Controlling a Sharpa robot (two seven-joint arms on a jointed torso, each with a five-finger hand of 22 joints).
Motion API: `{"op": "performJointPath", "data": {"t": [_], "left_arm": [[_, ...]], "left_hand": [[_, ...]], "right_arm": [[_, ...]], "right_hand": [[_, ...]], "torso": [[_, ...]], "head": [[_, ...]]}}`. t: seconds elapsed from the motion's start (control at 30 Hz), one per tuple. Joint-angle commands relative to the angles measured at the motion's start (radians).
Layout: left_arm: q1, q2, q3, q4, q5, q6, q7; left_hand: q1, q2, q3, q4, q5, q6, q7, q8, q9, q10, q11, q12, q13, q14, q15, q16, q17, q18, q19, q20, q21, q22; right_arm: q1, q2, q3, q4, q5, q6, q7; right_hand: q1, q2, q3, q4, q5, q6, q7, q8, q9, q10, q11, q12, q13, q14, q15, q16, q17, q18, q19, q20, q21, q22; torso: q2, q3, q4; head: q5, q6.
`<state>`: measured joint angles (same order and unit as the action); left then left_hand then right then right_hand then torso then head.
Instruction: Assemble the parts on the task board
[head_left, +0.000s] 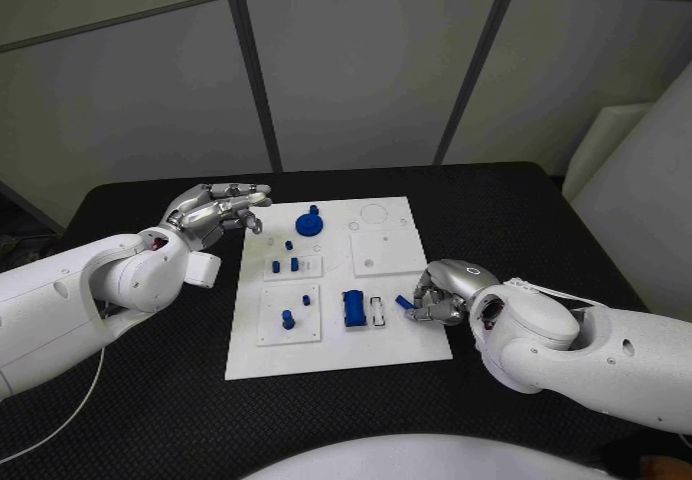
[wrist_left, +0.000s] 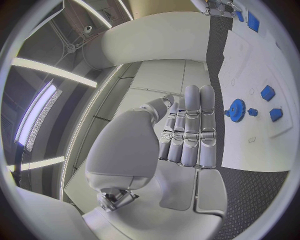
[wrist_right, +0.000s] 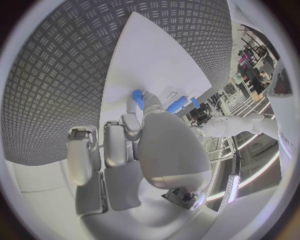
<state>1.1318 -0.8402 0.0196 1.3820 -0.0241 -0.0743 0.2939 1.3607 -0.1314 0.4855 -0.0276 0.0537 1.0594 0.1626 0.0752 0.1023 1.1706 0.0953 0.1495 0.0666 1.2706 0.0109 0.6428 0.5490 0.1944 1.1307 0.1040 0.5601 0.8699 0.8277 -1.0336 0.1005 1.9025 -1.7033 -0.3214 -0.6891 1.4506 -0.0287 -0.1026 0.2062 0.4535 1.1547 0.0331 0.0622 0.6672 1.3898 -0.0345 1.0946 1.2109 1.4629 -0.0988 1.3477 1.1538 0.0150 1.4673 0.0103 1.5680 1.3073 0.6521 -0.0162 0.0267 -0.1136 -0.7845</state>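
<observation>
On the black table (head_left: 144, 400) lies the white board (head_left: 418, 345), with the blue parts spread over it. A blue gear (head_left: 309, 222) stands near the board's far edge, and it also shows beside the left hand's fingertips in the left wrist view (wrist_left: 237, 109). Two small blue blocks (head_left: 286, 265) sit just in front of the gear, and a short blue peg (head_left: 287, 319) stands on the near-left panel of the board. A larger blue block (head_left: 353, 308) stands upright near the middle of the board's near half. The left hand (head_left: 216, 213) hovers over the board's far-left corner, just beside the gear, with its fingers held straight and close together and nothing in them. The right hand (head_left: 444, 292) is well above the board's near-right part, its fingers curled downward. In the right wrist view a small blue piece (wrist_right: 138, 98) sits at the tips of its fingers (wrist_right: 129, 122), above the board, and in the head view the same piece (head_left: 404, 302) shows just to the left of the hand. The fingers pinch it.
</observation>
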Motion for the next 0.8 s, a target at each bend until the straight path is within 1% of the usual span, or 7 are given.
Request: {"op": "performJointPath", "data": {"t": [0.03,0.17,0.3,0.43,0.53,0.67,0.8], "left_arm": [[0.001,0.0,0.001,0.001,0.002,0.014,0.007],[0.001,0.0,0.001,0.002,0.002,0.016,0.005],[0.001,0.0,0.001,0.002,0.002,0.018,0.005],[0.001,0.0,0.001,0.003,0.002,0.019,0.004],[0.001,0.0,0.001,0.003,0.002,0.02,0.004],[0.001,0.0,0.001,0.004,0.002,0.02,0.004],[0.001,-0.001,0.001,0.005,0.002,0.02,0.004]], "left_hand": [[0.004,0.005,0.0,-0.006,-0.001,0.0,0.002,-0.006,-0.001,-0.009,0.0,-0.005,0.002,-0.006,-0.001,-0.005,-0.002,-0.012,0.0,0.009,-0.005,-0.002],[0.007,0.006,0.002,-0.008,-0.001,0.0,0.002,-0.006,-0.001,-0.009,0.0,-0.004,0.002,-0.007,-0.001,-0.005,-0.002,-0.012,0.0,0.008,-0.005,-0.002],[0.007,0.006,0.002,-0.008,-0.001,0.0,0.002,-0.006,-0.001,-0.009,0.0,-0.004,0.002,-0.007,-0.001,-0.005,-0.002,-0.012,0.0,0.008,-0.005,-0.002],[0.007,0.006,0.002,-0.008,-0.001,0.0,0.002,-0.006,-0.001,-0.009,0.0,-0.004,0.002,-0.007,-0.001,-0.005,-0.002,-0.012,0.0,0.008,-0.005,-0.002],[0.007,0.006,0.002,-0.008,-0.001,0.0,0.002,-0.006,-0.001,-0.009,0.0,-0.004,0.002,-0.007,-0.001,-0.005,-0.002,-0.012,0.0,0.008,-0.005,-0.002],[0.007,0.006,0.002,-0.008,-0.001,0.0,0.002,-0.006,-0.001,-0.009,0.0,-0.004,0.002,-0.007,-0.001,-0.005,-0.002,-0.012,0.0,0.008,-0.005,-0.002],[0.007,0.006,0.002,-0.008,-0.001,0.0,0.002,-0.006,-0.001,-0.009,0.0,-0.004,0.002,-0.007,-0.001,-0.005,-0.002,-0.012,0.0,0.008,-0.005,-0.002]], "right_arm": [[-0.008,0.0,-0.008,-0.003,0.013,0.03,-0.031],[-0.008,-0.003,-0.008,0.013,0.034,-0.008,-0.031],[-0.008,-0.009,-0.008,0.034,0.068,-0.062,-0.028],[-0.008,-0.015,-0.007,0.064,0.1,-0.127,-0.013],[-0.008,-0.017,-0.007,0.081,0.119,-0.173,-0.001],[-0.008,-0.017,-0.007,0.091,0.142,-0.206,0.007],[-0.008,-0.011,-0.007,0.092,0.185,-0.214,0.008]], "right_hand": [[0.056,0.022,0.017,-0.023,0.048,0.005,-0.005,0.004,-0.009,0.003,-0.009,-0.005,0.001,0.035,-0.009,0.002,0.005,-0.015,0.103,-0.006,0.003,0.263],[0.062,0.018,0.022,-0.031,0.083,0.01,-0.005,0.005,-0.011,0.011,-0.01,0.011,0.013,0.038,-0.009,0.009,0.017,-0.015,0.103,-0.007,0.003,0.263],[0.055,0.016,0.021,-0.029,0.094,0.014,-0.006,0.006,-0.011,0.017,-0.011,0.019,0.019,0.04,-0.01,0.015,0.029,-0.015,0.103,-0.007,0.003,0.263],[0.029,0.01,0.013,-0.015,0.098,0.02,-0.009,0.005,-0.014,0.027,-0.013,0.033,0.029,0.044,-0.011,0.027,0.048,-0.015,0.103,-0.008,0.003,0.263],[0.025,0.01,0.013,-0.012,0.099,0.023,-0.01,0.006,-0.015,0.029,-0.014,0.035,0.03,0.045,-0.011,0.03,0.054,-0.015,0.103,-0.008,0.003,0.263],[0.02,0.009,0.012,-0.008,0.103,0.027,-0.012,0.006,-0.015,0.031,-0.015,0.036,0.031,0.046,-0.012,0.031,0.056,-0.015,0.103,-0.009,0.003,0.263],[-0.002,0.008,0.007,0.009,0.103,0.032,-0.013,0.005,-0.018,0.035,-0.016,0.039,0.033,0.046,-0.014,0.035,0.061,-0.015,0.103,-0.01,0.003,0.263]], "torso": [[0.0,0.0006,-0.0017],[0.0,0.0001,-0.0012],[-0.001,0.0001,-0.0004],[-0.001,-0.0005,0.0019],[-0.001,-0.0005,0.0006],[-0.001,-0.0011,-0.0005],[-0.001,-0.0009,-0.0003]], "head": [[0.003,0.001],[0.005,0.001],[0.007,0.002],[0.008,0.004],[0.013,0.005],[0.016,0.005],[0.018,0.004]]}}
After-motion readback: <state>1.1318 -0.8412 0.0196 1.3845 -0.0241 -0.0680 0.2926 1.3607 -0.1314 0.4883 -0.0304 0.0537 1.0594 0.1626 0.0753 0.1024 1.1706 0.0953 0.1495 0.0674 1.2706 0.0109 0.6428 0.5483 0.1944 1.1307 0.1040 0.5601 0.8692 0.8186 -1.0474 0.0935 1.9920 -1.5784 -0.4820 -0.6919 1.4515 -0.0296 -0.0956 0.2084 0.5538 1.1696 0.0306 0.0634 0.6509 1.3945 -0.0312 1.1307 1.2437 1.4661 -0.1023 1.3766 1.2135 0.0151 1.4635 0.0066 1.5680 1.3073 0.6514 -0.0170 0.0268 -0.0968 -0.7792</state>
